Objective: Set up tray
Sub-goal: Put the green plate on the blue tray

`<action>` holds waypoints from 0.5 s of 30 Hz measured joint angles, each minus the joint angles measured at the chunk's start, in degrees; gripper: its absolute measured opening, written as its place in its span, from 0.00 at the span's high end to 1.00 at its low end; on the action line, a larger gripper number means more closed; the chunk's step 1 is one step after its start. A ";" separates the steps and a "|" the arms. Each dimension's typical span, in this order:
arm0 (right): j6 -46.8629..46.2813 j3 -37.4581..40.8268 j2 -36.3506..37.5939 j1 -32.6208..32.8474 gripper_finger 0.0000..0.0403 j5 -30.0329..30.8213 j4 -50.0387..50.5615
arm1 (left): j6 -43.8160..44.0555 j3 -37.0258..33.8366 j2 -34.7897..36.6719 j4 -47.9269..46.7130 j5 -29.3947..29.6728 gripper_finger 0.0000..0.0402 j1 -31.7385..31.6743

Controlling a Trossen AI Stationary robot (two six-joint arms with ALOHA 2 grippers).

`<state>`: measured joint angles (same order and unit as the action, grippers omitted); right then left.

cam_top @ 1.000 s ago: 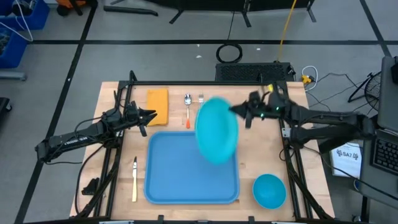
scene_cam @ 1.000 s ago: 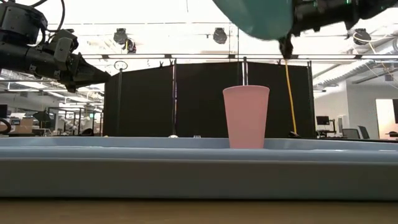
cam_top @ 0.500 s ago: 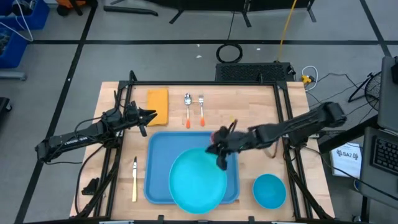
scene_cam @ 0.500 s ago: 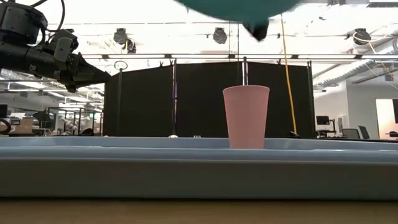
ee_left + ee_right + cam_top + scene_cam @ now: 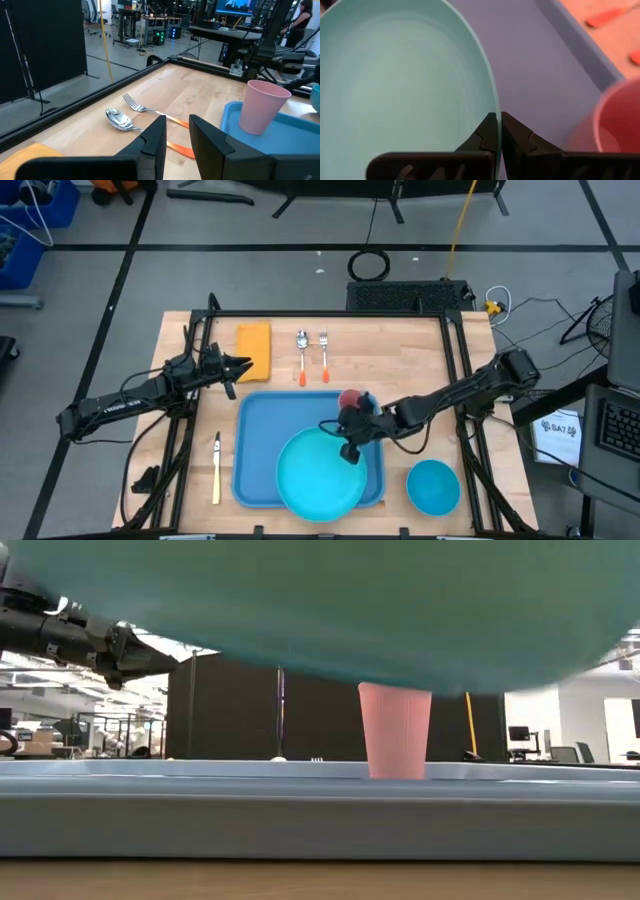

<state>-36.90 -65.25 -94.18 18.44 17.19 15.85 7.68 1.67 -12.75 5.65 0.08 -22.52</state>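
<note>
— While the left gripper just hangs near the yellow cloth with its fingers a little apart and nothing in them, what is the right one up to?

— The right gripper has the teal plate pinched by its rim, fingers closed tight on the edge. It holds the plate over the front half of the blue tray, which lies flat in the middle of the table.

— Is the plate down yet?

— Not by my eye. From table height its underside fills the upper part of the view, well clear of the tray's rim, so I'd say it is mid-placement.

— And next?

— Lower it level until it sits on the tray, then let go. The pink cup stands just behind the gripper, so I'd watch that on the way out.
</note>
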 joint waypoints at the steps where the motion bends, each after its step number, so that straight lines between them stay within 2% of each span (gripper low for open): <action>1: -0.49 0.01 -0.10 0.13 1.00 0.91 1.64 | 0.00 0.00 0.02 0.00 0.00 0.78 0.00; 8: -3.67 0.07 -0.06 0.43 1.00 5.27 7.97 | 0.05 0.00 0.00 -0.04 0.00 0.78 0.00; 15: -4.09 0.07 -0.06 0.43 1.00 5.14 8.48 | 0.11 0.00 0.00 -0.12 0.00 0.78 0.00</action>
<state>-40.99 -65.19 -94.24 18.87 22.33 24.33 7.79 1.67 -12.75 5.53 0.08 -22.52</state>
